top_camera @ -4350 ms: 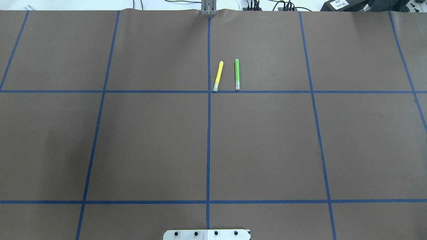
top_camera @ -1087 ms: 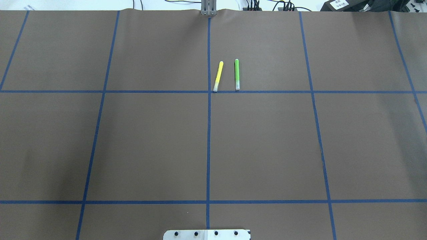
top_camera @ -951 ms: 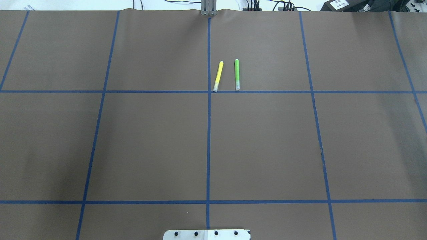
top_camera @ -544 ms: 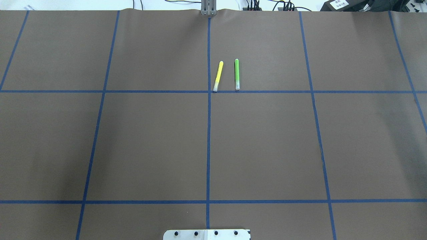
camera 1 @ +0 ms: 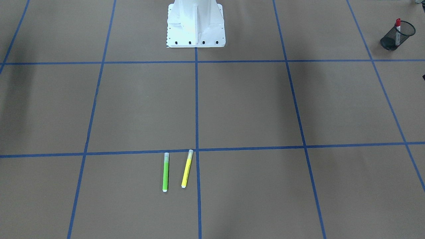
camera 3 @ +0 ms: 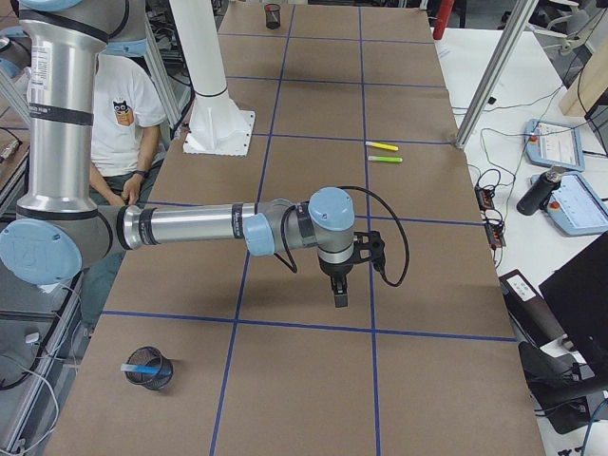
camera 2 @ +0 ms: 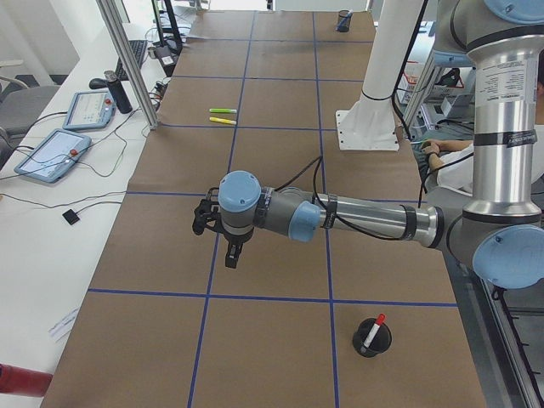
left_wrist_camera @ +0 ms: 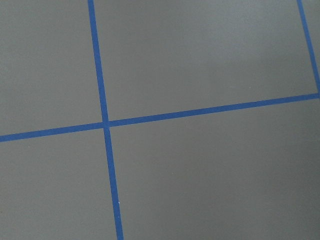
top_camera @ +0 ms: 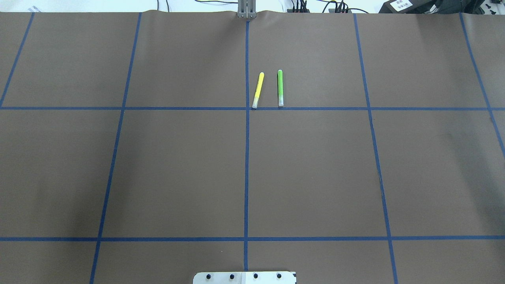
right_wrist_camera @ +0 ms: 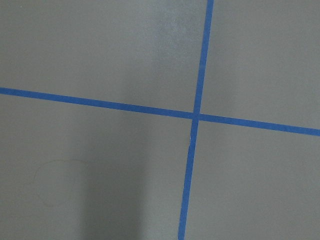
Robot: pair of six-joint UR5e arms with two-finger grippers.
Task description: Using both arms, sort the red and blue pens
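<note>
The red pen [camera 1: 397, 30] stands in a black mesh cup [camera 1: 389, 41] at the table's end on my left side; in the exterior left view the red pen [camera 2: 371, 331] sits in the near cup [camera 2: 382, 344]. The blue pen [camera 3: 136, 365] leans in another mesh cup [camera 3: 163, 376] at the opposite end. My left gripper [camera 2: 230, 253] hangs over bare paper, away from its cup. My right gripper [camera 3: 339, 293] hangs likewise. Both show only in the side views, so I cannot tell whether they are open or shut. Both wrist views show only paper and tape.
A yellow marker [top_camera: 257, 90] and a green marker [top_camera: 280, 87] lie side by side near the table's far middle. The white robot base [camera 1: 195, 23] stands at the near edge. A seated person [camera 3: 123, 104] is beside the base. Blue tape lines cross the brown paper.
</note>
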